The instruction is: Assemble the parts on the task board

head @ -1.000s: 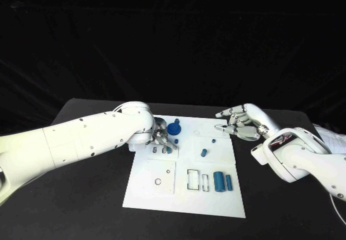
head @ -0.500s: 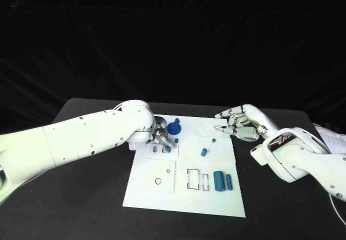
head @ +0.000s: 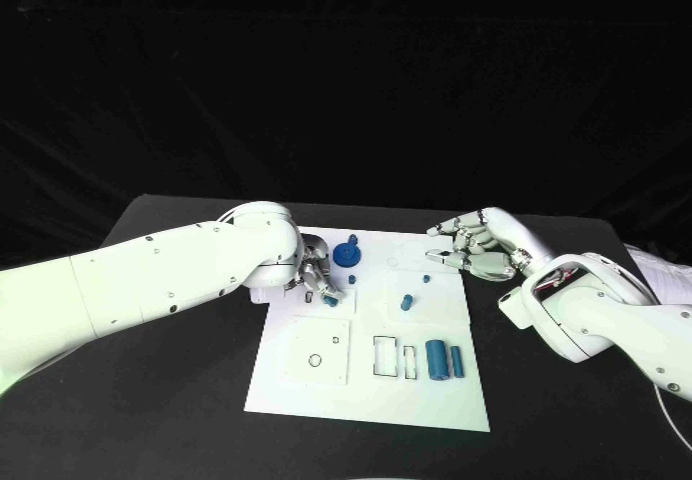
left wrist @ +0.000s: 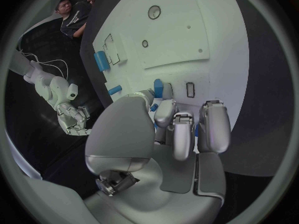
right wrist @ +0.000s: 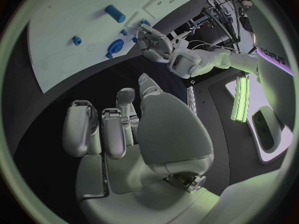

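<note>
The left hand (head: pixel 313 276) is low over the far-left part of the task board (head: pixel 368 400), its fingers (left wrist: pixel 181 134) curled downward and close together; a small blue part (head: pixel 332 299) shows just at the fingertips, touching or nearly touching the board, and in the left wrist view another blue piece (left wrist: pixel 158 86) stands on the board just beyond the thumb, but I cannot tell whether the hand actually pinches either one. Compared with a second ago, the left hand has shifted slightly toward the board's left edge and the wrist has rolled a little, so the fingers sit a touch farther from the round blue knob (head: pixel 348 255), which stands just beyond them on the far side. The right hand (head: pixel 476 247) hovers above the board's far-right corner with its fingers (right wrist: pixel 115 129) loosely curled and apart, holding nothing; it has barely moved since the earlier frames. Between the two hands lies a small blue peg (head: pixel 407 301) on the board, unchanged. Nearer the robot, well away from both sets of fingers, a thick blue cylinder (head: pixel 436 359) and a thinner blue rod (head: pixel 457 362) lie side by side next to a rectangular outline (head: pixel 387 355), where they were before.
</note>
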Motion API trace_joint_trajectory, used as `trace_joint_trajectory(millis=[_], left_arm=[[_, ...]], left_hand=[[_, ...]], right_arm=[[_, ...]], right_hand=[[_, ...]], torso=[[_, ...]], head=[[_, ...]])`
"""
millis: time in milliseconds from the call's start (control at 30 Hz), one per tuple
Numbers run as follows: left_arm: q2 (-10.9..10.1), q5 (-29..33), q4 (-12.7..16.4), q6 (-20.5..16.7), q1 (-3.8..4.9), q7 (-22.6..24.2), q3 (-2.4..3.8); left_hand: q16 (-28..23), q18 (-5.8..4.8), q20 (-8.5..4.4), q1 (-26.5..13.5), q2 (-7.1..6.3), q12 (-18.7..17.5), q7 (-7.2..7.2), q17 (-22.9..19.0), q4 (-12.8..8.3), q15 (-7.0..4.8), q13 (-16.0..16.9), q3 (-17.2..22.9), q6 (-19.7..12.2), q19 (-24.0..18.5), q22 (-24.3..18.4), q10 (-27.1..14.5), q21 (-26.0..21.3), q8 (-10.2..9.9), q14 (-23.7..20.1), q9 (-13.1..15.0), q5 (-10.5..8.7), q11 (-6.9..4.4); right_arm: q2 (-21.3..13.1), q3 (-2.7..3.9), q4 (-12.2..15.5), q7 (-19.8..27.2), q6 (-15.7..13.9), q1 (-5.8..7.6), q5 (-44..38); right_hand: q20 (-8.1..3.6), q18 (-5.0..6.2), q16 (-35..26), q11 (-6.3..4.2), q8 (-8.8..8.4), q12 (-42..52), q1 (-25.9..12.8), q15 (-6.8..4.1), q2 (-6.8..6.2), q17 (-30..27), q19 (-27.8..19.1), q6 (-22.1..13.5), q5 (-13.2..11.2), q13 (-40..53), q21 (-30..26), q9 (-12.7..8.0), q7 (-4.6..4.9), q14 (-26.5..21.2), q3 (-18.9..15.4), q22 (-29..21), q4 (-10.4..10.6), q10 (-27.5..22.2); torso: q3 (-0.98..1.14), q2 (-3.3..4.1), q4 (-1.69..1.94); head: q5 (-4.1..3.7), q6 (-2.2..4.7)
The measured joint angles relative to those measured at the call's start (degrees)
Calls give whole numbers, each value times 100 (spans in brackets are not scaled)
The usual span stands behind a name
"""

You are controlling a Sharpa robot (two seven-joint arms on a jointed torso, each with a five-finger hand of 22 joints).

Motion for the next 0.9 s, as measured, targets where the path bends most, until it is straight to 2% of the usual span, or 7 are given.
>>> trace_joint_trajectory(millis=[100,333,500,633,733,800,900], left_arm=[[-58,15,76,-85,0,8,5],[-281,45,339,-539,-15,65,9],[-505,22,587,-1014,-84,143,9],[-637,-82,758,-1453,-180,214,7],[-697,-224,861,-1790,-286,269,3],[-724,-351,926,-2021,-370,306,-4],[-745,-539,994,-2306,-472,350,-18]], left_hand=[[0,1,0,-38,-38,0,8,0,-28,0,0,61,7,0,0,0,0,0,0,3,-17,0],[0,1,40,-82,-83,0,9,-1,-74,0,52,163,11,41,5,54,47,0,0,35,-34,7],[0,1,21,-131,-131,67,9,-1,-89,0,99,210,30,66,5,87,81,-1,0,42,-35,1],[0,1,20,-143,-143,105,9,-1,-120,0,151,273,31,106,4,114,114,-2,0,47,-35,-11],[0,-5,20,-173,-172,132,9,-2,-157,0,169,309,72,107,4,154,134,-3,0,49,-36,-10],[0,-86,11,-173,-172,135,9,-2,-155,0,188,339,73,156,4,154,158,-7,0,50,-40,-10],[0,-86,10,-174,-173,156,8,-2,-154,0,204,369,75,157,4,159,163,15,0,53,-52,-15]], right_arm=[[0,0,2,0,1,0,0],[-4,0,9,0,3,-1,6],[-21,0,17,0,4,-2,10],[-46,0,25,0,4,-2,13],[-58,0,32,1,3,-2,14],[-62,0,37,1,3,-2,15],[-69,0,41,1,3,-2,16]], right_hand=[[0,0,0,0,0,0,0,0,0,0,0,0,0,0,0,0,0,0,0,0,0,0],[0,0,0,0,0,0,-23,0,23,4,0,0,0,-12,0,0,0,0,-17,0,17,0],[0,-1,0,0,0,0,-47,0,47,4,0,0,0,-12,0,0,0,0,-17,0,17,0],[0,0,0,0,0,0,-53,0,53,4,0,0,0,-20,0,0,0,0,-17,0,17,0],[0,0,0,0,0,0,-53,0,53,4,0,0,0,-20,0,0,0,0,-17,0,17,0],[0,0,0,0,0,0,-53,0,53,4,0,0,0,-20,0,0,0,0,-16,1,17,0],[0,-1,0,0,0,0,-53,0,53,4,0,0,24,-20,0,0,0,0,-32,-5,32,0]], torso=[[1,0,2],[6,0,2],[10,-1,9],[18,-4,31],[28,-10,58],[35,-11,75],[42,-11,89]], head=[[9,-2],[36,-13],[49,-20],[43,-23],[31,-28],[22,-31],[10,-34]])
